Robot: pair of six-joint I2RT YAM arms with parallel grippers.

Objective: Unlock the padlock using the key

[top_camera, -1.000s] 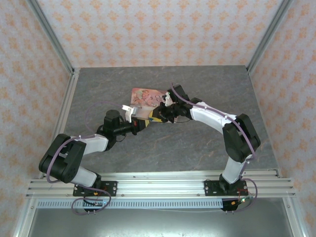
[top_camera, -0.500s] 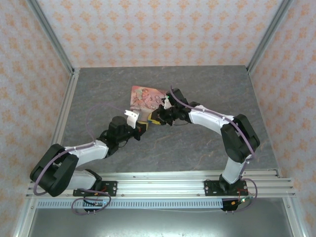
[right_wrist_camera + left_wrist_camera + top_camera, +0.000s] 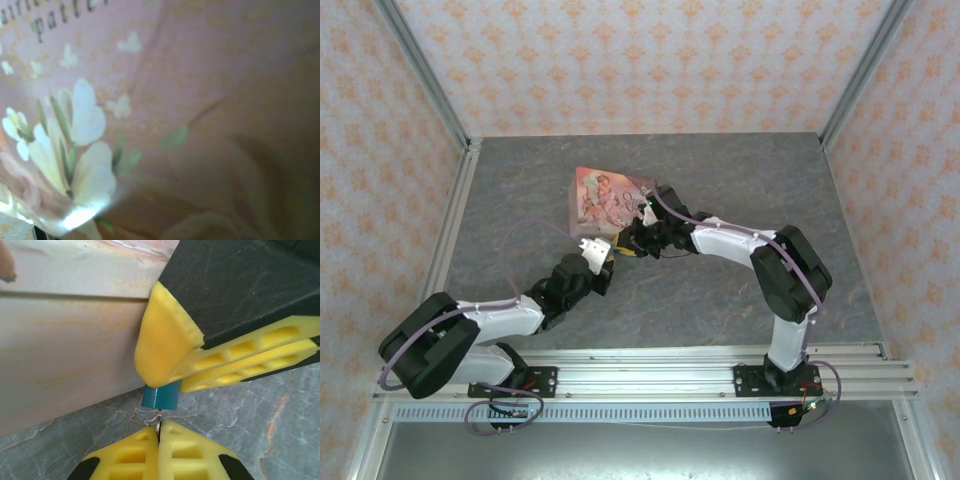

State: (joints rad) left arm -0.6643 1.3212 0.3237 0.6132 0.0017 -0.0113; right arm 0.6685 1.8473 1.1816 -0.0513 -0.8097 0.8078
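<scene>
The left gripper (image 3: 159, 432) pinches the thin silvery metal key (image 3: 159, 417), its blade already in the tiny teal-blue padlock (image 3: 161, 395); the right gripper (image 3: 629, 243) clamps that padlock beside the pink picture-printed tin box's (image 3: 603, 194) near side.

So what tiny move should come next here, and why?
Probably the left pincer should turn the key in the padlock: its blade is already inside the teal body, which the right pincer clamps beside the pink tin.

Glossy tin (image 3: 605, 197), matt stone-look tbl (image 3: 740, 180), smooth teal padlock (image 3: 161, 396), metal key (image 3: 159, 417)
</scene>
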